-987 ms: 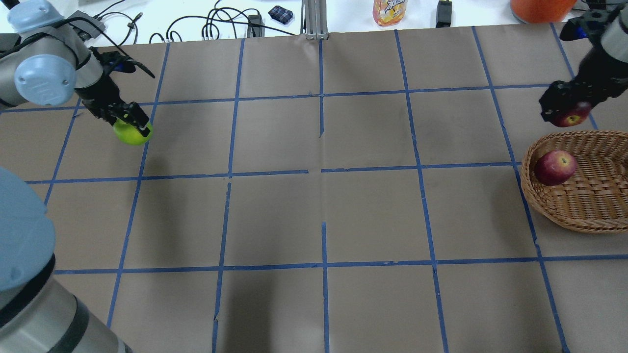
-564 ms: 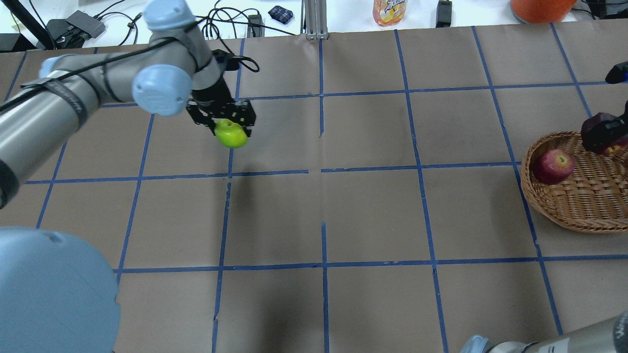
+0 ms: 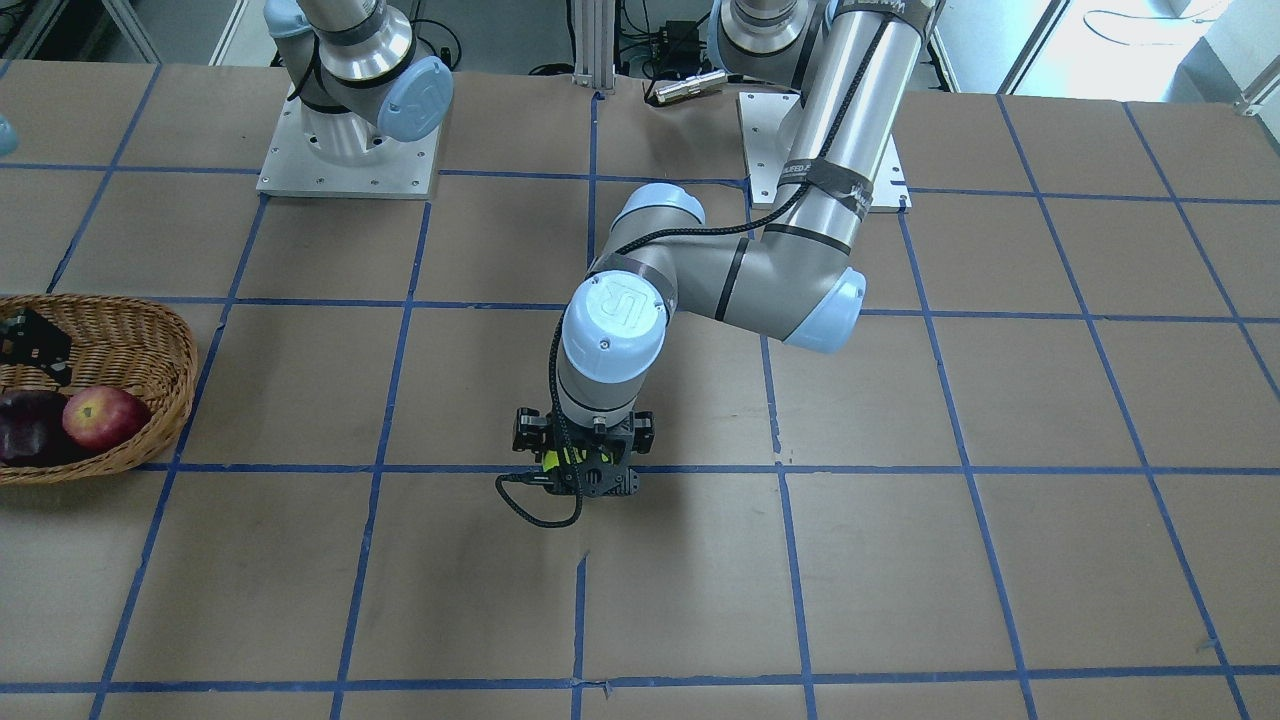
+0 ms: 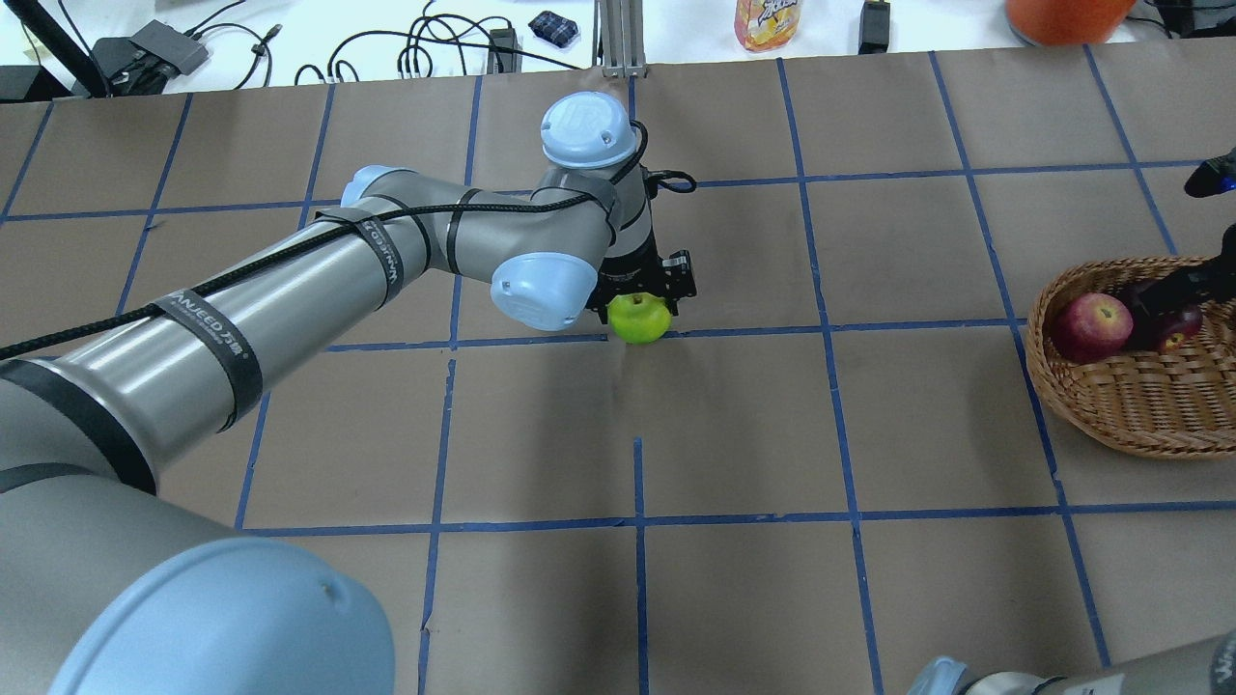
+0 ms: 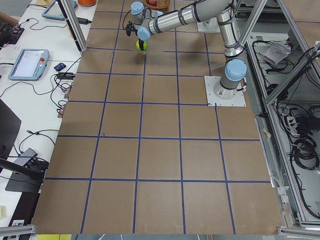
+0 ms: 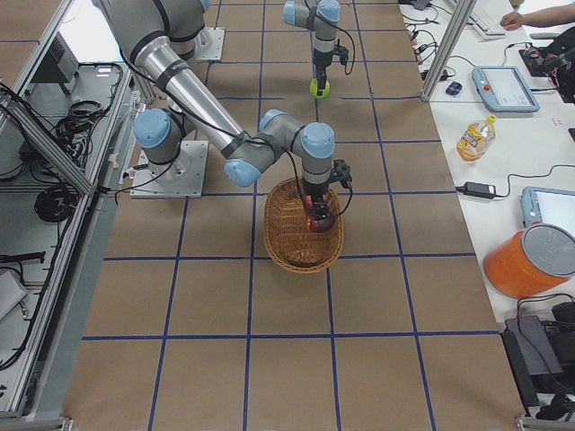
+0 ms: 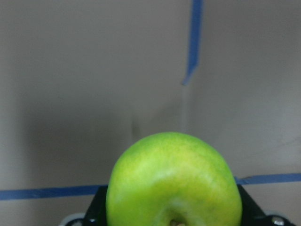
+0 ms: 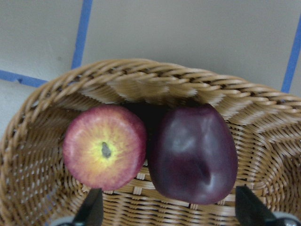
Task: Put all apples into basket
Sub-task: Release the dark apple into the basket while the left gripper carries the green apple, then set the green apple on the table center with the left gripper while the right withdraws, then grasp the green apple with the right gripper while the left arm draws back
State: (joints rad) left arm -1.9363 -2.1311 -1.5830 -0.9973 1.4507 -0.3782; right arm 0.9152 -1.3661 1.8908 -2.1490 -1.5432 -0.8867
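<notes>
My left gripper (image 4: 645, 290) is opening to let go of the lime green apple (image 4: 639, 318), set down on the table's middle; the apple fills the left wrist view (image 7: 174, 181) and peeks out in the front view (image 3: 563, 458). The wicker basket (image 4: 1039, 362) stands at the right edge. The red apple (image 4: 1091, 326) and the dark purple apple (image 4: 1174, 324) lie side by side in it, touching (image 8: 104, 147) (image 8: 193, 155). My right gripper (image 4: 1180, 288) hovers open over the purple apple, its fingers (image 8: 91, 209) wide apart.
An orange bucket (image 4: 1062, 14), a juice bottle (image 4: 768, 21), cables and a metal post (image 4: 618, 39) line the far edge. Blue tape lines grid the brown table (image 4: 734, 425). Both arm bases (image 3: 345, 150) stand at the robot's side.
My left arm has carried the green apple rightward from the far left to the table's middle. My right gripper has moved over the basket and let go of the purple apple.
</notes>
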